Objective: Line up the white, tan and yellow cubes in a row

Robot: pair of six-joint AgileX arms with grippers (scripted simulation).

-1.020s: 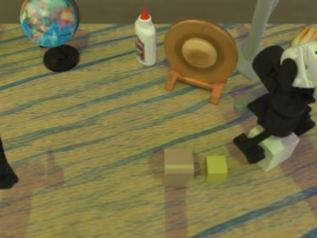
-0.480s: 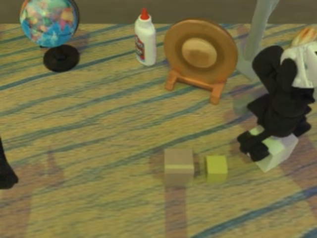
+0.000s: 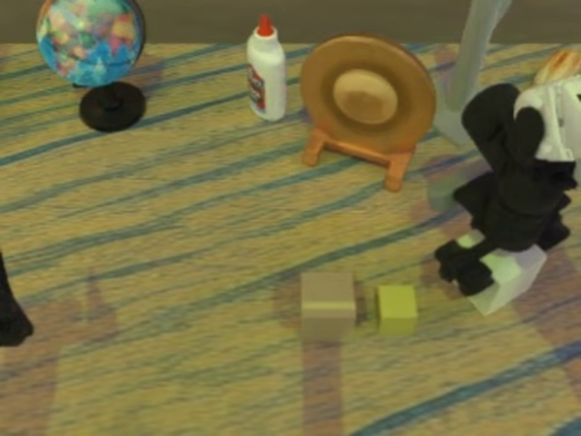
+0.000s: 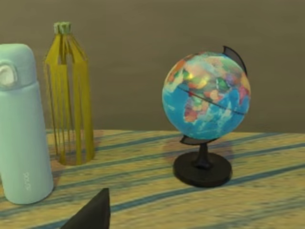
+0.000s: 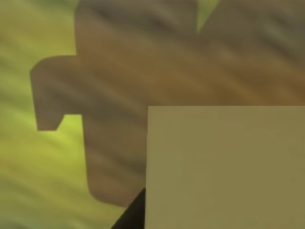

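The white cube [image 3: 510,278] rests on the table at the right, turned at an angle, and my right gripper [image 3: 486,262] is shut on it from above. In the right wrist view the white cube [image 5: 224,167] fills the lower right, with one dark fingertip [image 5: 136,214] against its side. The tan cube [image 3: 327,304] and the smaller yellow cube [image 3: 397,307] sit side by side near the table's middle front, left of the white cube, with a small gap between them. My left gripper [image 3: 9,318] is parked at the left edge, open, one fingertip [image 4: 95,212] showing.
Along the back stand a globe [image 3: 91,41], a white glue bottle [image 3: 266,68] and a wooden plate on a stand [image 3: 368,91]. A grey post [image 3: 477,64] rises at the back right. The left wrist view shows a pale flask [image 4: 21,124] and a yellow wire bottle [image 4: 71,95].
My right gripper's fingers have drawn in and shut on the white cube. The tan and yellow cubes and the left arm have not moved.
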